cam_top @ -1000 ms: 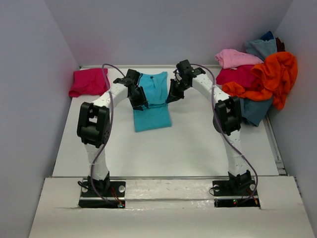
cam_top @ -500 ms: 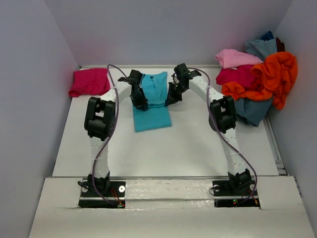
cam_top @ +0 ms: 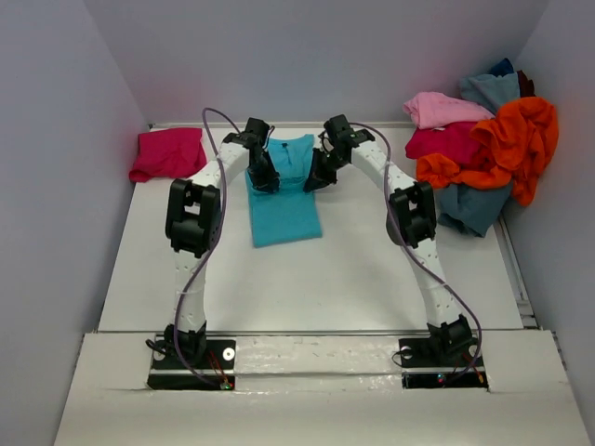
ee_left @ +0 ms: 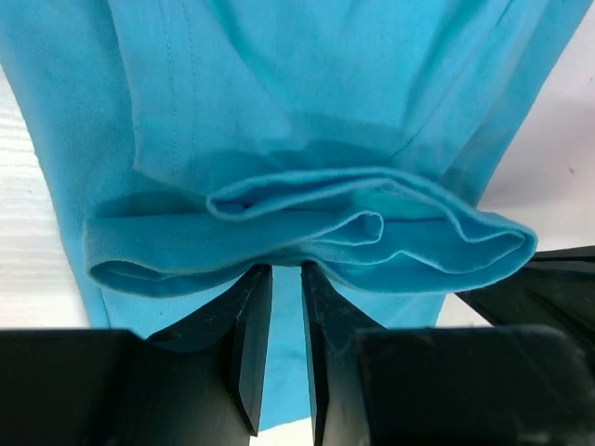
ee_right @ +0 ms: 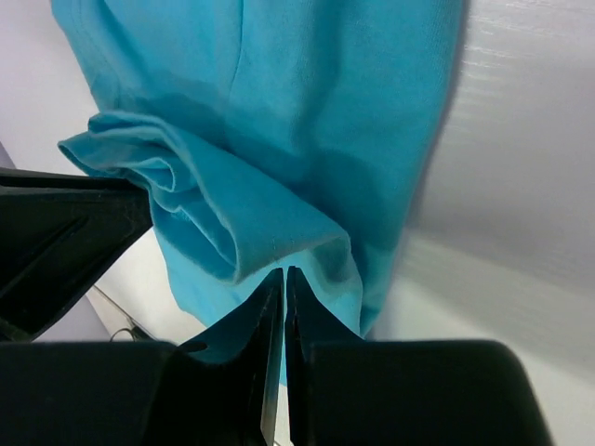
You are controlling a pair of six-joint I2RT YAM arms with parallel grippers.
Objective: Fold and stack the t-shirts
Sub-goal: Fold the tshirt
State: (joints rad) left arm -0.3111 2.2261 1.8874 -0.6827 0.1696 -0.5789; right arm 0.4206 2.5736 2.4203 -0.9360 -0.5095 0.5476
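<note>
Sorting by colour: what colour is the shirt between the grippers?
Plain turquoise; the t-shirt shows best in left wrist view.

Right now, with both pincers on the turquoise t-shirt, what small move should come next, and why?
Probably open both pincers a little. The left pincer and the right pincer each appear shut on a bunched fold of the turquoise t-shirt, whose rest lies flat on the table. Opening them should leave that fold lying on the shirt without dragging the cloth.
</note>
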